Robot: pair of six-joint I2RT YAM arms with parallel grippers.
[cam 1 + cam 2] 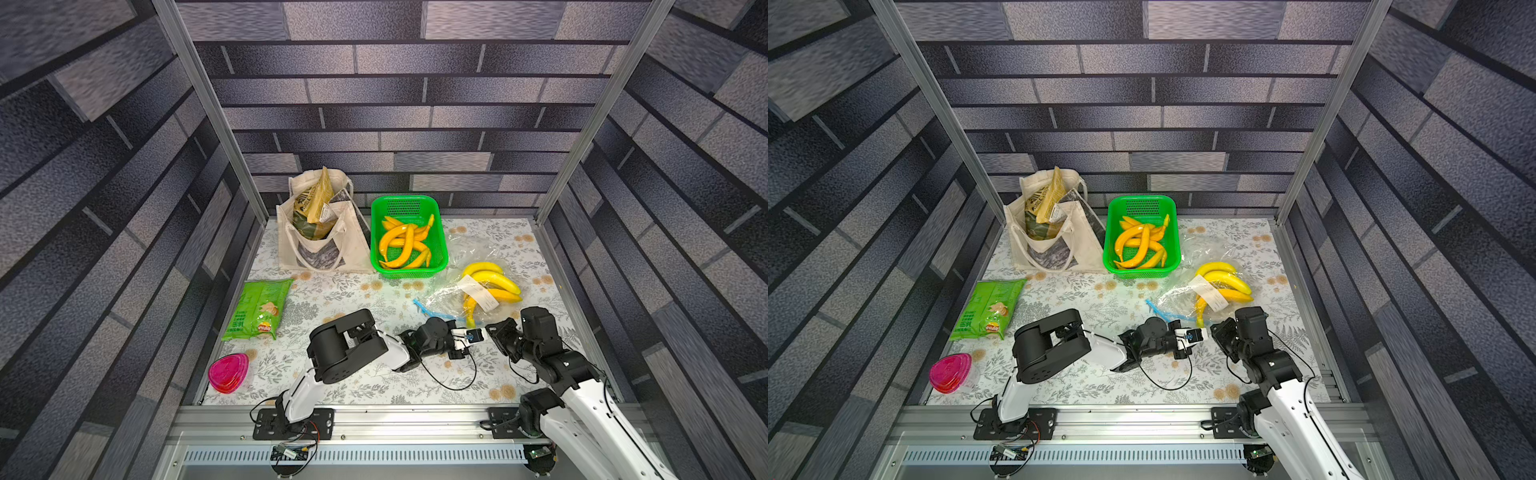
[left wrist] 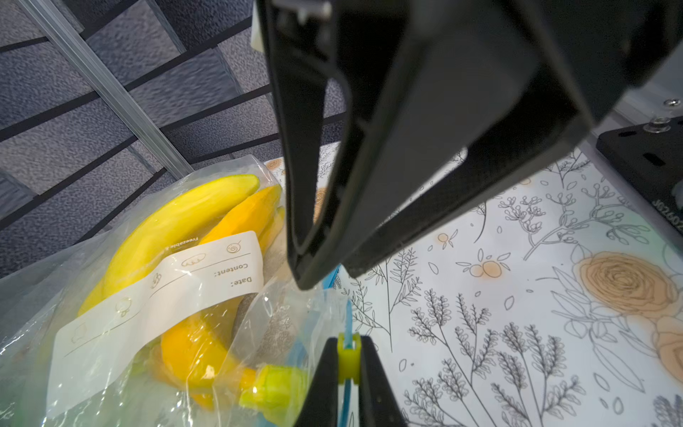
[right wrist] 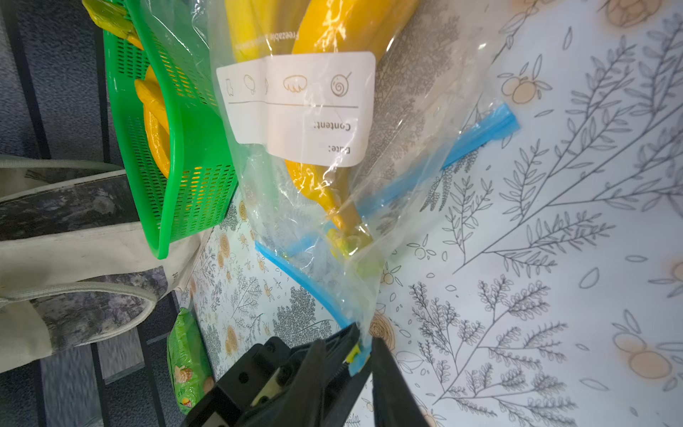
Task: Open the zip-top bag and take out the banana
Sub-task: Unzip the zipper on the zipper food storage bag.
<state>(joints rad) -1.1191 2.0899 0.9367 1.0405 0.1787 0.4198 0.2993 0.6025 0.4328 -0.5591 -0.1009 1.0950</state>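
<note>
A clear zip-top bag (image 1: 444,291) (image 3: 306,111) with a white label lies at the right of the table, with a bunch of yellow bananas (image 1: 496,280) (image 2: 177,225) inside. Its blue zip strip (image 3: 295,270) runs along the near edge. My left gripper (image 1: 482,332) (image 2: 348,351) is shut on the yellow-green slider (image 2: 348,366) at the strip's end. Tip to tip with it, my right gripper (image 1: 493,328) (image 3: 364,347) stands a little open. The blue corner of the bag (image 3: 360,364) lies between the right gripper's fingers.
A green basket (image 1: 405,198) of loose bananas stands just behind the bag. A cloth tote (image 1: 320,249) holding packets stands at the back left. A green crisp packet (image 1: 257,309) and a pink lidded container (image 1: 228,372) lie at the left. Metal frame posts stand at the back corners.
</note>
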